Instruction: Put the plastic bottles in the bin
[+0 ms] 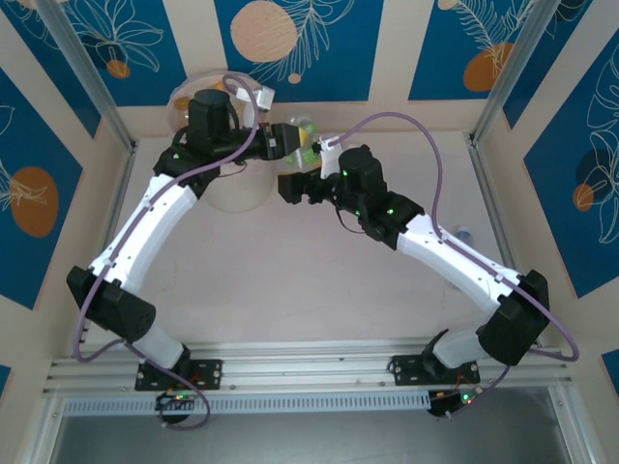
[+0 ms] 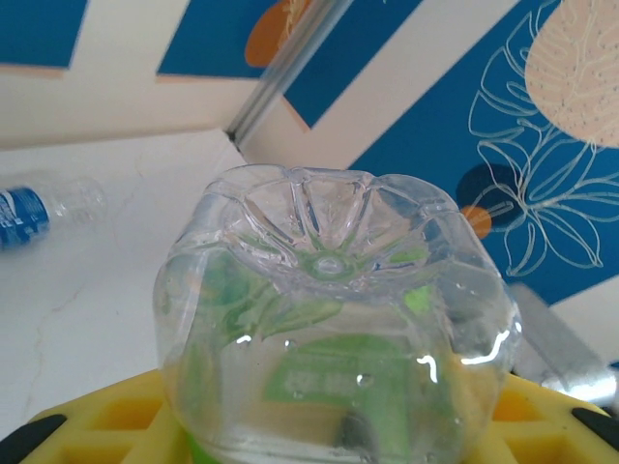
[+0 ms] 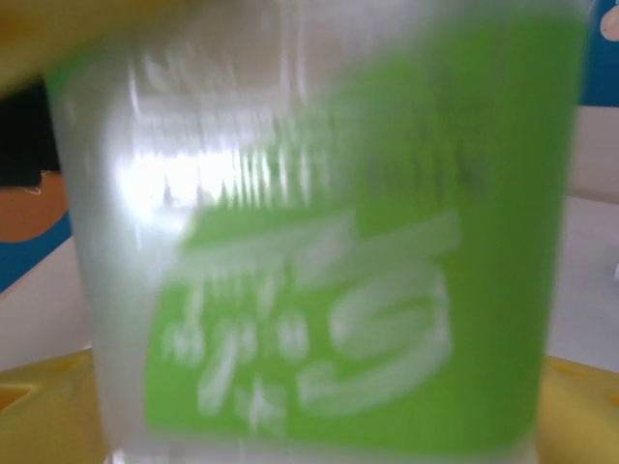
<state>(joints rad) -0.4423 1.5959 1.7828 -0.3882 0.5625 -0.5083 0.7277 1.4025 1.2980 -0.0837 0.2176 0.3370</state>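
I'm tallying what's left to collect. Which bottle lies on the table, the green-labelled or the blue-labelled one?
The blue-labelled bottle: it lies on its side on the table, while the green-labelled bottle is up in the left gripper.

White arms [image 1: 155, 217]; black joints [image 1: 109, 304]; purple cables [image 1: 387, 116]

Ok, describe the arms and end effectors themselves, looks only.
The left arm and right arm have white shell links between chunky black joint housings dotted with green lights. A purple cable loops along each. The left end effector fingers and right end effector fingers are yellow plastic.
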